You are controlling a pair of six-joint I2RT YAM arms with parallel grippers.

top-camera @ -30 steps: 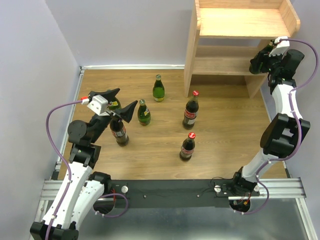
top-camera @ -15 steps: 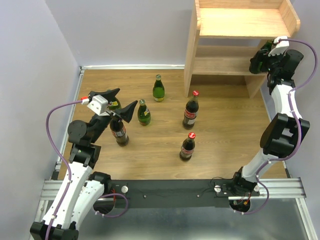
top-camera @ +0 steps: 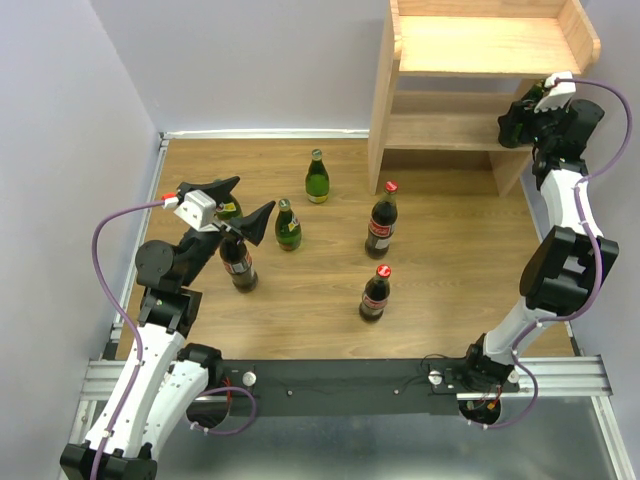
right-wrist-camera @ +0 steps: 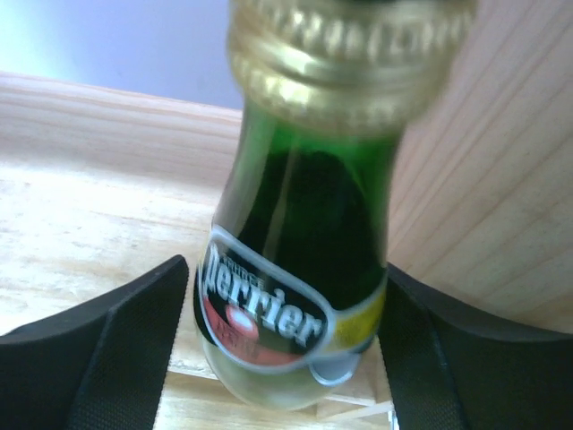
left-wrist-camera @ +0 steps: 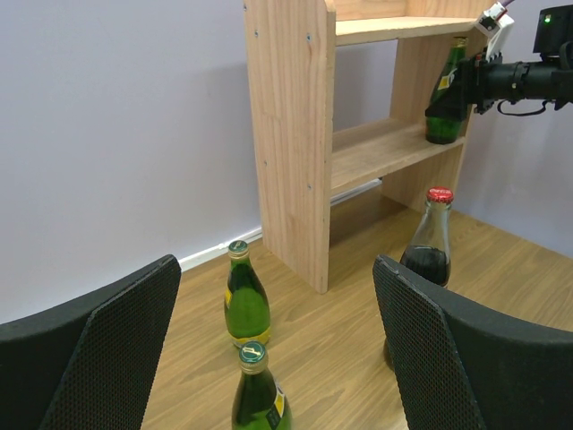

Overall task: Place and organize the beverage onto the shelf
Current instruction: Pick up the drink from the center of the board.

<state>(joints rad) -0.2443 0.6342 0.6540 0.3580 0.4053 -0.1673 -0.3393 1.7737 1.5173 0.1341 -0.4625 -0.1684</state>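
**Item:** green bottle (right-wrist-camera: pixel 295 269), gold cap, upright on the lower tier of the shelf (left-wrist-camera: pixel 286 134), at its right end beside the side panel.

**Right gripper** (right-wrist-camera: pixel 282 358): jaws flank the label closely (whether they pinch or clear the glass cannot be told). The wrist has edged slightly further in over the last second.

**Left gripper** (top-camera: pixel 250 197): spread wide, empty, above the table (top-camera: pixel 450 260).

**Reading:** one bottle shelved, release probably under way. The remaining bottles (top-camera: pixel 381 220), six in all, stand on the table.
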